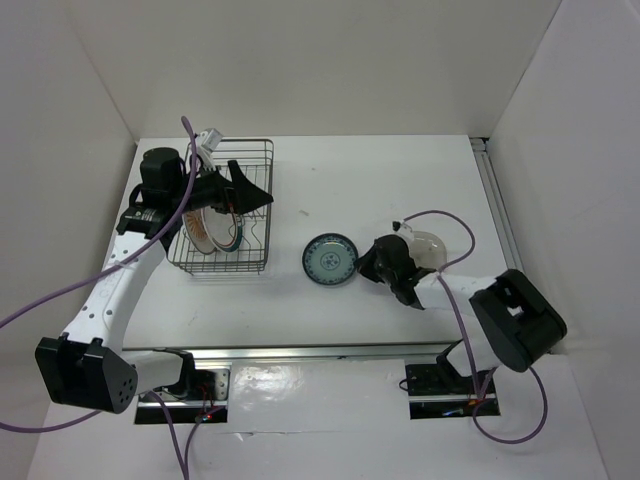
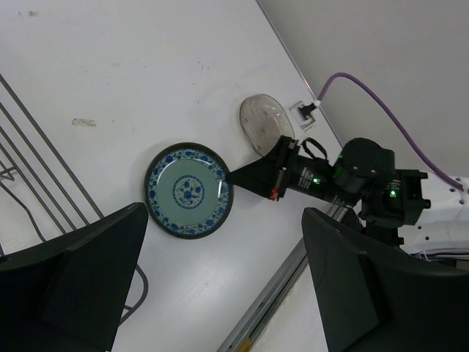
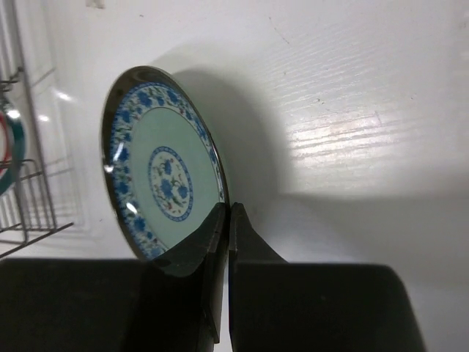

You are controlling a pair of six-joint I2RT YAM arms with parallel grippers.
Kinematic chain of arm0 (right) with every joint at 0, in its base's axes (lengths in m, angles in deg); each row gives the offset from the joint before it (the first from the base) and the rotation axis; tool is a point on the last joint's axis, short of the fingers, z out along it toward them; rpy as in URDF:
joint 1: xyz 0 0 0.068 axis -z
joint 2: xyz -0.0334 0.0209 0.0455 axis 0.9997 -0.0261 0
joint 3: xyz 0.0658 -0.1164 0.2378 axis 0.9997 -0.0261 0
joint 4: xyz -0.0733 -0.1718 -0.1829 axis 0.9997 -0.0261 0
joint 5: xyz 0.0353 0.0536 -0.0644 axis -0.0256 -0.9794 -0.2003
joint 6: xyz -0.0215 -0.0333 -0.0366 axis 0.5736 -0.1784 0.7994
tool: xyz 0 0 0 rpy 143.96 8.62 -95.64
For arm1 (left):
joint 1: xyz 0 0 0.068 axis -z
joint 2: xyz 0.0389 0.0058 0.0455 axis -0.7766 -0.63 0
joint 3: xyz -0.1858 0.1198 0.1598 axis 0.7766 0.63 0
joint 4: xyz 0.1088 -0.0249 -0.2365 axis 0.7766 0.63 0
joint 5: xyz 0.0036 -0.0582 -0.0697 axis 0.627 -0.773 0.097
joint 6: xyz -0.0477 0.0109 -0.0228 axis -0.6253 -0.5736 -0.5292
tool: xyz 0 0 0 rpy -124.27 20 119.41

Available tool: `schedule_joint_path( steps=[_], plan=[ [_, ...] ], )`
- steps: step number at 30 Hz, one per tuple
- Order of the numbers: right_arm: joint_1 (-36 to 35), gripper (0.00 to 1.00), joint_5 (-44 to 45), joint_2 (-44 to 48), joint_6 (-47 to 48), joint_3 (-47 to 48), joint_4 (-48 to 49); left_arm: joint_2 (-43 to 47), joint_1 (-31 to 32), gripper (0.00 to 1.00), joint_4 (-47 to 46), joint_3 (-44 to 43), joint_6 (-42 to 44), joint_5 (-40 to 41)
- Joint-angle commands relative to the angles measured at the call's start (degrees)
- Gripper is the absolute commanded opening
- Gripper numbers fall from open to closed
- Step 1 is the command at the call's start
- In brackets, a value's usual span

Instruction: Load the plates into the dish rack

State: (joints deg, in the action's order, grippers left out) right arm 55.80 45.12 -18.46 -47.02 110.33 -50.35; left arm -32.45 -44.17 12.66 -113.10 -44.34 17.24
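While the right gripper (image 3: 229, 213) pinches the near rim of the blue-green plate (image 3: 165, 183), its two fingers are pressed almost together on the thin edge; the plate sits on the white table (image 1: 400, 180), in the open stretch between the dish rack (image 1: 222, 262) and the right arm. Seen from the right wrist, the plate shows a dark rim, a band of blue flowers and a pale green centre; whether it is lifted off the surface cannot be told. Just behind the right gripper lies the translucent plate (image 1: 430, 244), flat on the table and partly hidden by the wrist.

At the left of the table the left gripper (image 1: 255, 185) hangs over the dish rack with its fingers spread wide, gripping nothing; beneath it the white plate (image 1: 208, 230), with its orange centre, stands on edge inside the rack, leaning among the wires. From the left wrist camera the blue-green plate and the right gripper's tip on its rim show between the two parted fingers; the rack's wires cross that view's left edge.
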Motion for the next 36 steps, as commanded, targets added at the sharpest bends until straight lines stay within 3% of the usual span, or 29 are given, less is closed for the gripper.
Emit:
schedule_joint_path(
  steps=[1, 10, 13, 18, 27, 33, 36],
  plan=[
    [1.7, 0.00, 0.0, 7.8, -0.3, -2.3, 7.7, 0.1, -0.2, 1.00, -1.9, -0.6, 0.9, 0.0],
    [4.1, 0.00, -3.6, 20.0, 4.2, -1.6, 8.5, -0.4, -0.2, 1.00, -4.0, -0.1, 0.3, -2.5],
    [4.1, 0.00, -9.3, 22.8, 7.6, -0.7, 12.5, -1.0, -0.2, 1.00, -5.2, 0.4, -0.7, -4.1],
    [4.1, 0.00, -21.1, 22.1, 8.9, 2.0, 17.5, -2.3, -0.2, 1.00, -5.8, 1.0, -0.7, -5.2],
    [2.0, 0.00, -24.0, 17.0, 9.5, 6.9, 22.3, -3.9, -0.2, 0.96, -5.8, 1.0, -1.3, -5.9],
    [0.9, 0.00, -24.0, 13.1, 8.9, 9.7, 25.5, -5.1, -0.2, 0.84, -6.4, 1.5, -1.3, -7.7],
    [0.4, 0.00, -24.0, 11.7, 8.9, 11.3, 26.1, -5.6, -0.2, 0.83, -6.4, 1.5, -1.3, -8.2]
  ],
)
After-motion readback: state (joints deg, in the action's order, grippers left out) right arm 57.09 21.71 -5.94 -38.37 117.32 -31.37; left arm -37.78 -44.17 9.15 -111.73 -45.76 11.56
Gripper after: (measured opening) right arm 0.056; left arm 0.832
